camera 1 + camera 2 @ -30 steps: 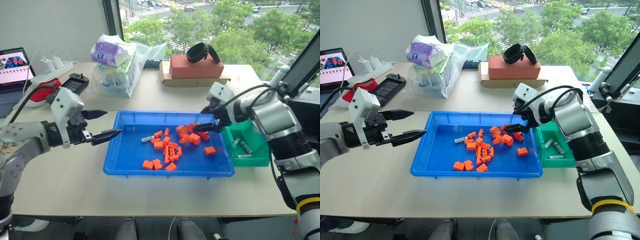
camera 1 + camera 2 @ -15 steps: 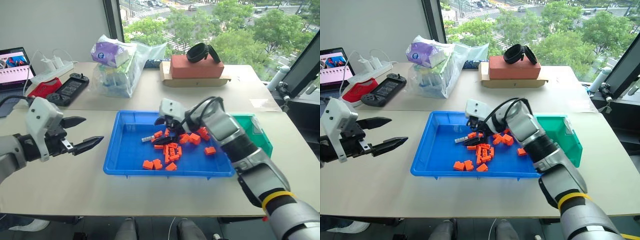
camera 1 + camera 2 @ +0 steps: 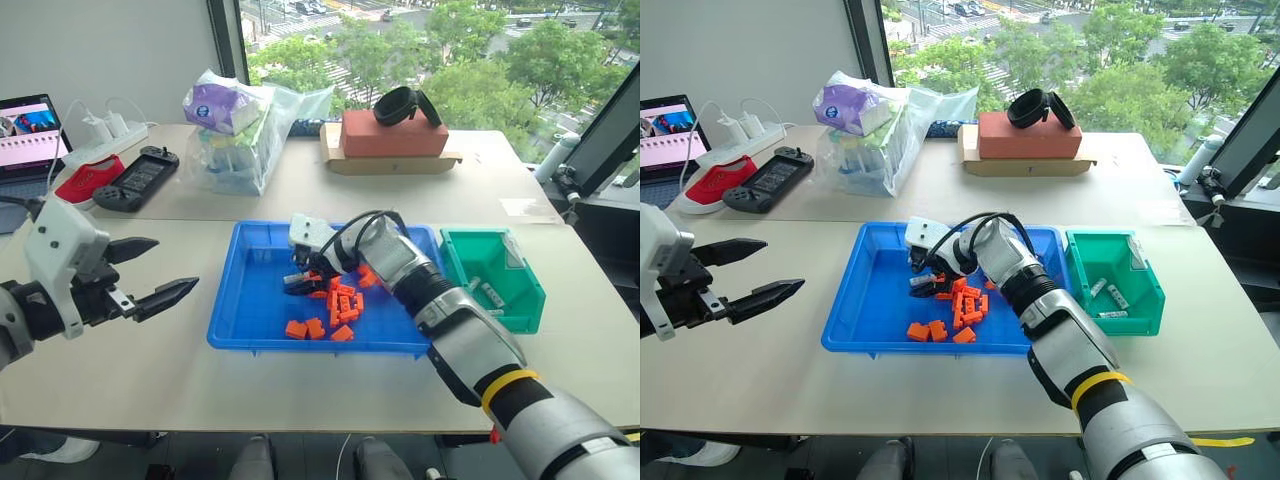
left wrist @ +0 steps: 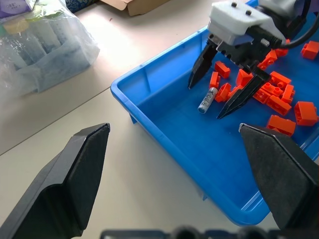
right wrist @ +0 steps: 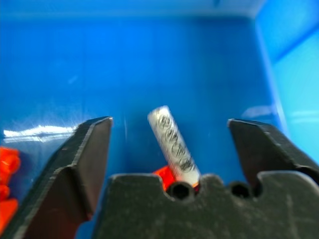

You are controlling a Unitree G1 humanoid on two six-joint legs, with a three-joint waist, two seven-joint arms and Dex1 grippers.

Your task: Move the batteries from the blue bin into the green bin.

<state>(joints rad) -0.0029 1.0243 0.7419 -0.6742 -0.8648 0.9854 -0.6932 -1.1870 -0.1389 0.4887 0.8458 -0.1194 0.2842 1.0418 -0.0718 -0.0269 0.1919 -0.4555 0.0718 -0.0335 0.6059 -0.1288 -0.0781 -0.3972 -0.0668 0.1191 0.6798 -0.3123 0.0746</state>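
Bare blue bin (image 3: 250,300) floor surrounds battery (image 4: 207,100) between the spread right tool (image 4: 219,97) fingers.

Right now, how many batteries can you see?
4: one battery lies in the blue bin between the right gripper's open fingers; three batteries lie in the green bin. Orange blocks may hide more.

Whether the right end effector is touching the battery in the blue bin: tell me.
Apart. In the left wrist view, the right end effector straddles the battery, with blue bin floor visible between each finger and it.
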